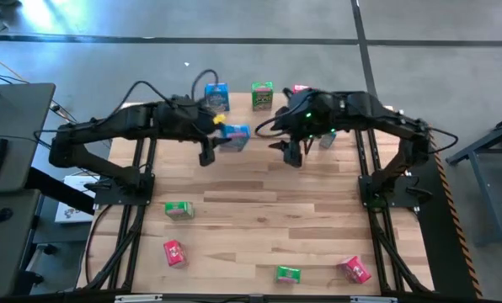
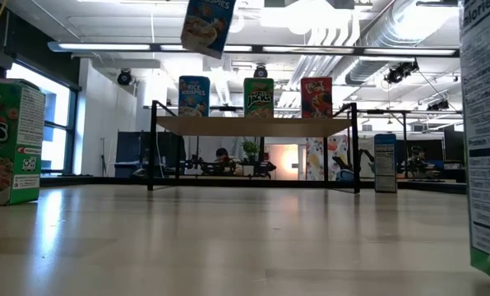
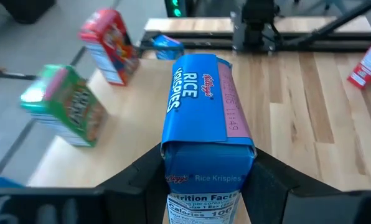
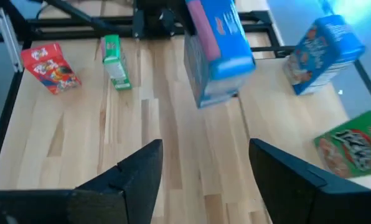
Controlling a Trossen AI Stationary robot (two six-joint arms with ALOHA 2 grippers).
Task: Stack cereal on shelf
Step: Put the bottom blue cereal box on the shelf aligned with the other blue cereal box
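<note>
My left jaws [image 3: 207, 180] grip a blue cereal box [image 3: 201, 106] above the shelf [image 2: 253, 125] — next I must lower it there. My right jaws [image 4: 204, 168] hang open, empty.

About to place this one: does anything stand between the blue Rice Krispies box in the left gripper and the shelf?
Nothing visible does. The left gripper holds the Rice Krispies box in the air above the shelf, near the blue box already standing there.

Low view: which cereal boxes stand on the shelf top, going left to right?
Blue Rice Krispies box → green box → red box, all upright on the shelf.
</note>
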